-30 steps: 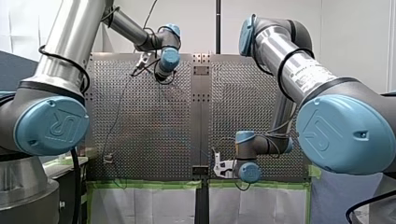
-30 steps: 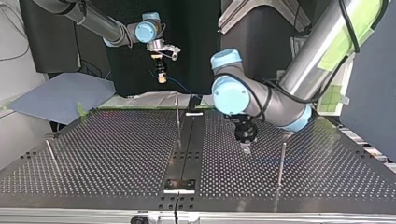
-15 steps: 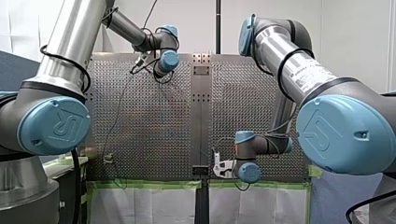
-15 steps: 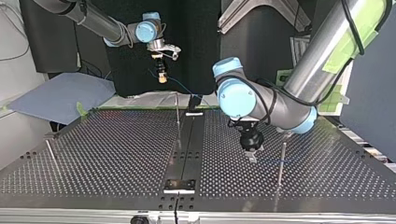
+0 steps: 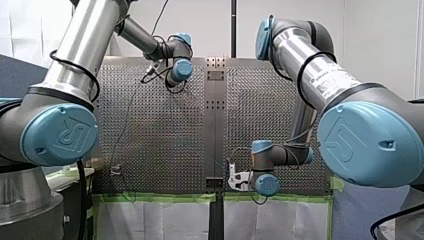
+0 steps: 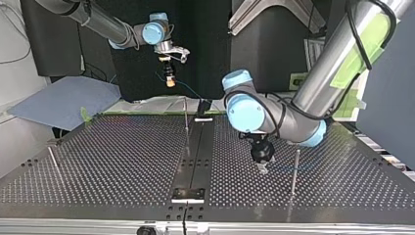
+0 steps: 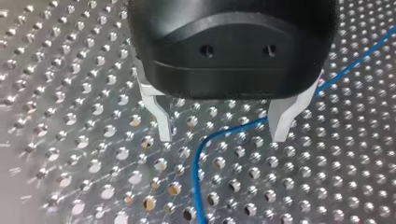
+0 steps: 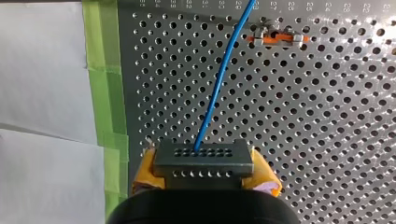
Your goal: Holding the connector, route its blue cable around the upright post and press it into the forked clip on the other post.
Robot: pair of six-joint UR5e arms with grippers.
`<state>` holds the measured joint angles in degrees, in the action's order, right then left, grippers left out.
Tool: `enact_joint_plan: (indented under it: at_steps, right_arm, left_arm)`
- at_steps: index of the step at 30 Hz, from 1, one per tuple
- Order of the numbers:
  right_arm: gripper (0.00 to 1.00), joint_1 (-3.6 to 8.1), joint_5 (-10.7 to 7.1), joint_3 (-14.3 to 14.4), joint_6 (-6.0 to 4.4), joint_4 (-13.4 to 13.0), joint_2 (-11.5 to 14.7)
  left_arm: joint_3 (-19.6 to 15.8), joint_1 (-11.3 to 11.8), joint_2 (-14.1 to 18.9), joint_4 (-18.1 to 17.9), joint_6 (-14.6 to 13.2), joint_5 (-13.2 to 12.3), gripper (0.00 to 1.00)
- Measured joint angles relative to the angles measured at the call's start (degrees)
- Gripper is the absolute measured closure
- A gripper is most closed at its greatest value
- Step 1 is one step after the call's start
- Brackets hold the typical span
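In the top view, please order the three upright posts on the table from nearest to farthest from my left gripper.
1. Right-hand post: just beside my left gripper, at the view's right.
2. Centre post: by the black strip, toward the table's far side.
3. Left-hand post: far off at the view's left.

We list a white wall [image 5: 210, 25] behind our perforated table [image 5: 165, 125]. Green tape [image 5: 150, 198] edges it. The top view shows a black backdrop [image 6: 205, 49].
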<state>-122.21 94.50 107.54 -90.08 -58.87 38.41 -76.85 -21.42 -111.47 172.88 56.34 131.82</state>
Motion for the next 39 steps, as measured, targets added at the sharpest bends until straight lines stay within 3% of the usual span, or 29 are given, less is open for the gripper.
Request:
enact_joint_plan:
  at_steps: [19, 33, 39]
  right_arm:
    - [1.00, 0.00, -0.01, 0.0, 0.00, 0.1, 0.0]
    - [1.00, -0.01, -0.09, 0.0, 0.06, 0.6, 0.0]
    - [1.00, -0.02, -0.15, 0.0, 0.07, 0.8, 0.0]
  left_arm:
    - [1.8, 1.8, -3.9, 0.4, 0.6, -0.7, 0.00]
    - [1.9, 2.0, -10.5, 0.8, 0.5, -0.9, 0.00]
    - [1.5, 2.1, -11.7, 0.7, 0.5, -0.9, 0.00]
